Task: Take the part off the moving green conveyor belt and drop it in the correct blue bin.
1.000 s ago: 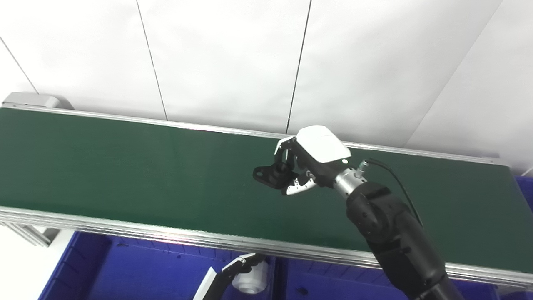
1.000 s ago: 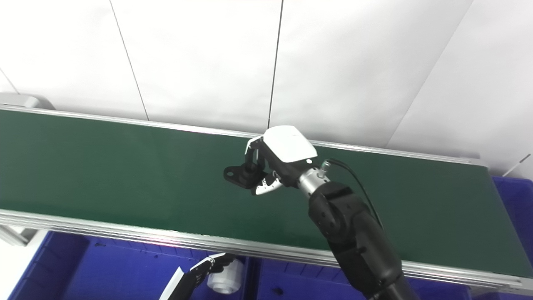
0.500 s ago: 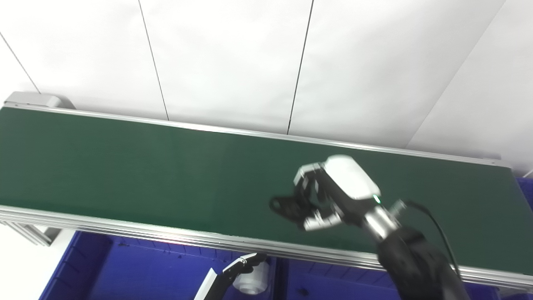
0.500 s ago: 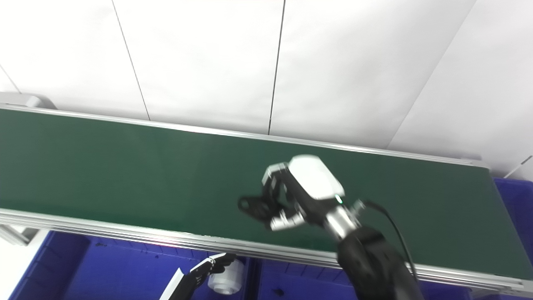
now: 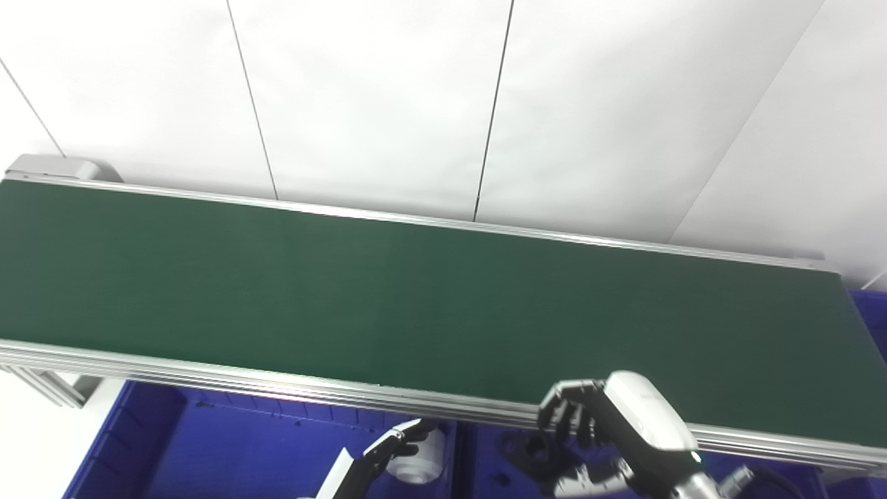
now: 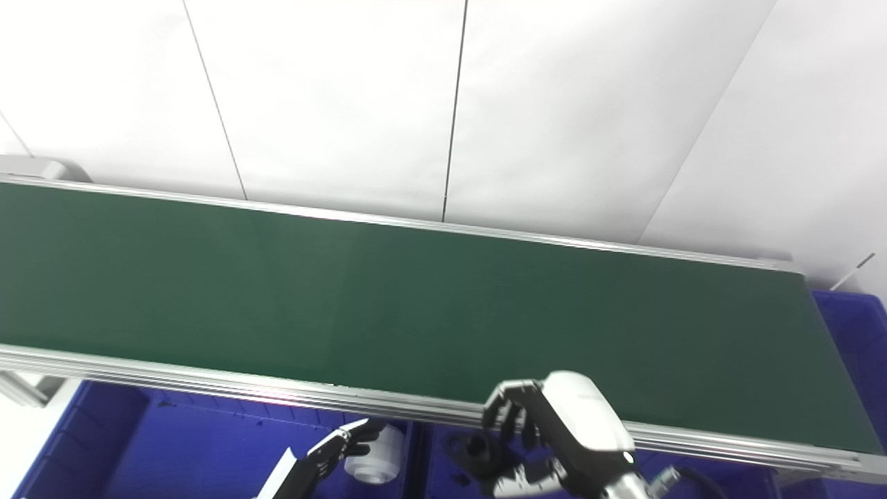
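Note:
The green conveyor belt (image 5: pixel 332 291) carries nothing in view. My right hand (image 5: pixel 613 433) has come down past the belt's near rail, low at the right. It has opened and is letting go of the black flanged part (image 5: pixel 532 454), which is dropping into a blue bin (image 5: pixel 495 478) just right of the divider. Fingers and thumb stand apart. My left hand (image 5: pixel 388 450) pokes in at the bottom centre with fingers stretched out and nothing in it, beside a white cylindrical part (image 5: pixel 419 468) lying in the left blue bin (image 5: pixel 229 450).
The belt's aluminium near rail (image 5: pixel 277 384) runs above the bins. Another blue bin (image 5: pixel 872 319) shows at the belt's right end. A white panelled wall (image 5: pixel 443 104) stands behind the belt, and a grey end cap (image 5: pixel 48 166) sits at the far left.
My right hand has carried the black part off the belt, toward me and down over the near rail, and is letting it drop into the blue bin. The left hand has stayed put.

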Action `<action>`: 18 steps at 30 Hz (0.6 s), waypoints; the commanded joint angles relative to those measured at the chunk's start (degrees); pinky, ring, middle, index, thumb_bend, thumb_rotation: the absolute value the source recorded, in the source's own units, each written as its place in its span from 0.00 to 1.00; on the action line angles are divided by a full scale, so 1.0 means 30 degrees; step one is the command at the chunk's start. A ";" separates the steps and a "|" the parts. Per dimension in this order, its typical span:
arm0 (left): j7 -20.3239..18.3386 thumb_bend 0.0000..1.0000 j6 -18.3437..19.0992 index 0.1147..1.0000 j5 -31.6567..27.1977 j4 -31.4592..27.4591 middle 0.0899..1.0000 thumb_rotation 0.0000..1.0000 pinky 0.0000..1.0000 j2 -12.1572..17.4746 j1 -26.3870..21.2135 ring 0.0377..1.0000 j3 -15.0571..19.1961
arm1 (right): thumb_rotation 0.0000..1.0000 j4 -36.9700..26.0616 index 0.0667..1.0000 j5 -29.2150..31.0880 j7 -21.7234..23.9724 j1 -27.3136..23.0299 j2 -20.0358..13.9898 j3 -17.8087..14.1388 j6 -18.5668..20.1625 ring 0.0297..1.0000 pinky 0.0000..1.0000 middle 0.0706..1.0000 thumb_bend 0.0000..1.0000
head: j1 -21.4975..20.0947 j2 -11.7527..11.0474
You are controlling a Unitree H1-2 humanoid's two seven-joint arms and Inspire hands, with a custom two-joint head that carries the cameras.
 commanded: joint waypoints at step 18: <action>-0.2663 0.87 -0.0527 0.82 -0.0484 -0.2356 0.86 0.44 0.79 -0.0004 0.0650 0.84 0.2422 | 0.00 0.4430 0.48 -0.1400 -0.0489 -0.0093 0.0638 0.1293 0.0347 0.53 0.43 0.42 0.52 | -0.1273 0.2191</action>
